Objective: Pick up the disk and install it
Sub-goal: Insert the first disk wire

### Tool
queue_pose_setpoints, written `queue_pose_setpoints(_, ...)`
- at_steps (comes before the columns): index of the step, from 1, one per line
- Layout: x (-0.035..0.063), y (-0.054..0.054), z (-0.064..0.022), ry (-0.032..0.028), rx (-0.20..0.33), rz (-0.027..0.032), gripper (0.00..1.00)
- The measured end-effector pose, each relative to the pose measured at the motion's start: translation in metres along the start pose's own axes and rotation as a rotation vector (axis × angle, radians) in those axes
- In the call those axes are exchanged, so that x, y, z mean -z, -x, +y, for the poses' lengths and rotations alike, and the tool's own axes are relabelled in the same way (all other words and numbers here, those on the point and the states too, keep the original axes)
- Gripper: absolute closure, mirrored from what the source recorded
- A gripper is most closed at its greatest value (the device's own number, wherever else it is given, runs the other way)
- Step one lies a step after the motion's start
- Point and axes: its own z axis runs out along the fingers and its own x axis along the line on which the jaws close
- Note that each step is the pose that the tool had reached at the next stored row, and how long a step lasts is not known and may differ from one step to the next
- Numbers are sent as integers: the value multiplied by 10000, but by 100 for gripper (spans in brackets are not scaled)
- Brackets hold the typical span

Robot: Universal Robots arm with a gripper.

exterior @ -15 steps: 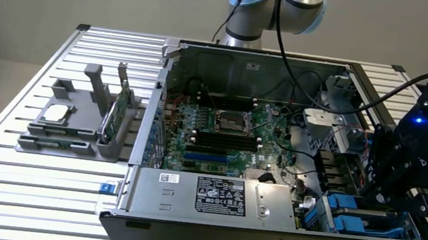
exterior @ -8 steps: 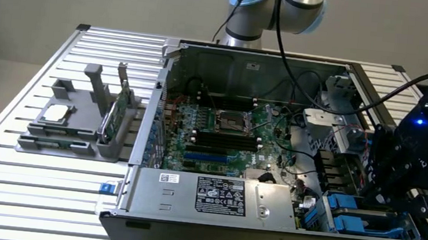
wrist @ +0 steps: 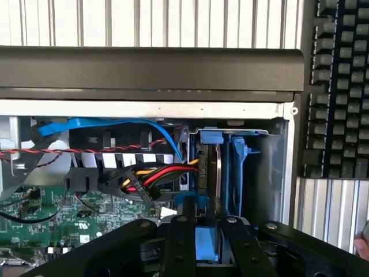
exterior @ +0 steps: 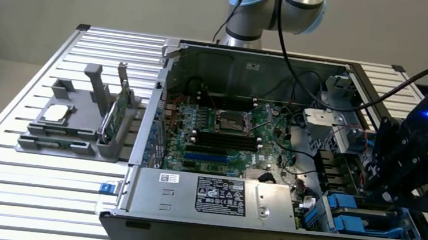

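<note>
The disk (wrist: pixel 217 173) stands on edge in the drive bay at the corner of the open computer case (exterior: pixel 162 92), its silver side showing between blue plastic rails (wrist: pixel 237 167). My gripper (wrist: pixel 206 248) hangs directly over the end of the disk and straddles the blue rail end there. In the exterior view my gripper (exterior: pixel 384 196) reaches down into the case's front corner at the exterior view's right, above the blue bay parts (exterior: pixel 346 208).
Red, yellow and black cables (wrist: pixel 153 176) and a blue cable (wrist: pixel 115 124) run right beside the bay. The power supply (exterior: pixel 207 195) and motherboard (exterior: pixel 221 132) lie further in. A grey fixture (exterior: pixel 74 125) holds a small chip and a green card. A keyboard (wrist: pixel 340 86) lies outside the case.
</note>
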Motion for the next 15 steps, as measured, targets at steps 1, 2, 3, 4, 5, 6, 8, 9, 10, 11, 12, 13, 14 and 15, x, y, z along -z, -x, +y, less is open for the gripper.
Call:
queue_pose_setpoints(1,31,0,-11,0,1,2,75)
queue_pose_setpoints(2,57,0,-27,0,1,7,75)
queue_pose_setpoints(3,83,0,-49,0,0,9,75)
queue_pose_setpoints(4,106,1,-73,0,0,14,75)
queue_pose_setpoints(5,129,1,-101,1,-1,23,75)
queue_pose_setpoints(6,149,1,-134,1,-1,31,75)
queue_pose_setpoints(8,181,2,-211,0,0,48,75)
queue_pose_setpoints(9,190,2,-246,1,0,51,75)
queue_pose_setpoints(10,197,2,-278,1,0,52,75)
queue_pose_setpoints(11,204,3,-307,1,0,51,78)
queue_pose_setpoints(12,208,3,-333,1,0,53,78)
queue_pose_setpoints(13,211,3,-349,0,-1,53,84)
queue_pose_setpoints(14,210,4,-356,0,-1,56,89)
queue_pose_setpoints(15,210,3,-355,1,0,56,89)
